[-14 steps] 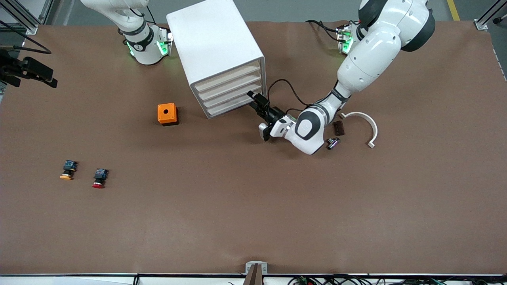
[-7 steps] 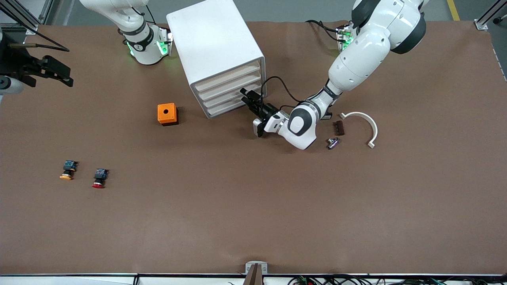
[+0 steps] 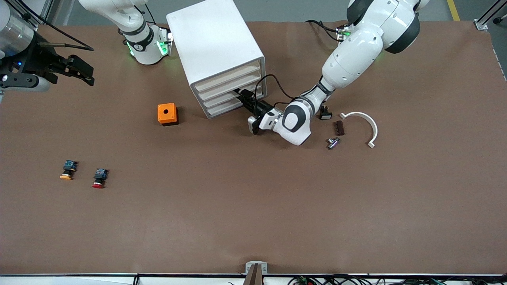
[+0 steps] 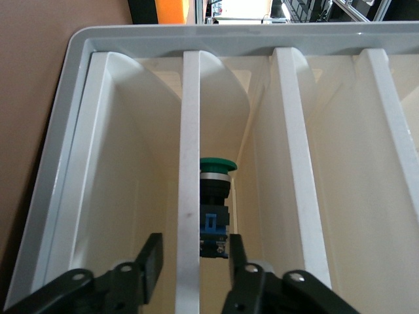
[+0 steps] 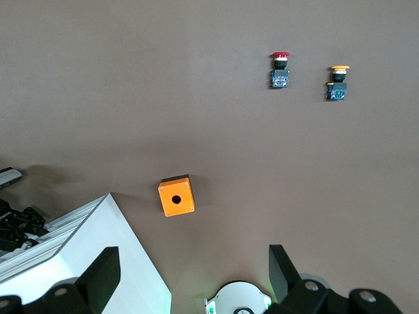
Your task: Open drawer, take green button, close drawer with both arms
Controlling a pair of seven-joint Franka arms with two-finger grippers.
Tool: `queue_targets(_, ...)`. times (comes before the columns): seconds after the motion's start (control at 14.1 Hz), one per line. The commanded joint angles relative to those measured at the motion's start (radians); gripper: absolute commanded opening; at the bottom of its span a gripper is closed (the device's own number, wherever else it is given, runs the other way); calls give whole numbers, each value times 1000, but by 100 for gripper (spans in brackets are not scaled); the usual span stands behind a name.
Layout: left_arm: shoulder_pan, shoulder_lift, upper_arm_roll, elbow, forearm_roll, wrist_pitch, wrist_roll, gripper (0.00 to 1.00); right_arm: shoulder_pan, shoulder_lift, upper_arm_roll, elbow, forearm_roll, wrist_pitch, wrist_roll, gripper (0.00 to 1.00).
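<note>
2 jaws apart | left gripper (image 4: 190, 265) at drawer (image 4: 190, 163) | right gripper (image 3: 77, 71) waits

drawer (image 3: 227, 107): second lowest of four cream-fronted drawers in the white cabinet (image 3: 214, 47), its front facing about 5 o'clock in the front view; seen from the left wrist, the front edge stands between the left gripper (image 4: 190, 268) fingers.
button (image 4: 213, 209): green round cap, black body, blue rear; lies inside the drawer, cap pointing away from the left gripper, blue rear just beside one finger.
arms: left arm (image 3: 352, 59) reaches from 1 o'clock to the drawer front; right gripper (image 3: 73, 69) hangs open at 10 o'clock over the bench edge.
</note>
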Motion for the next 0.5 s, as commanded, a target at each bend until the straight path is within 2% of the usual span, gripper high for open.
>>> queue_targets(0.0,-9,16,2,17,-23,8,22,22,7,-3,-6,9,-2,-11,18,100)
queue_targets(0.14,-12,18,7,19,-23,8,10,11,7,-3,-6,9,-2,-11,18,100)
queue_targets(0.43,-9,26,13,36,-18,8,-22,2,7,-3,-6,9,-2,-11,18,100)
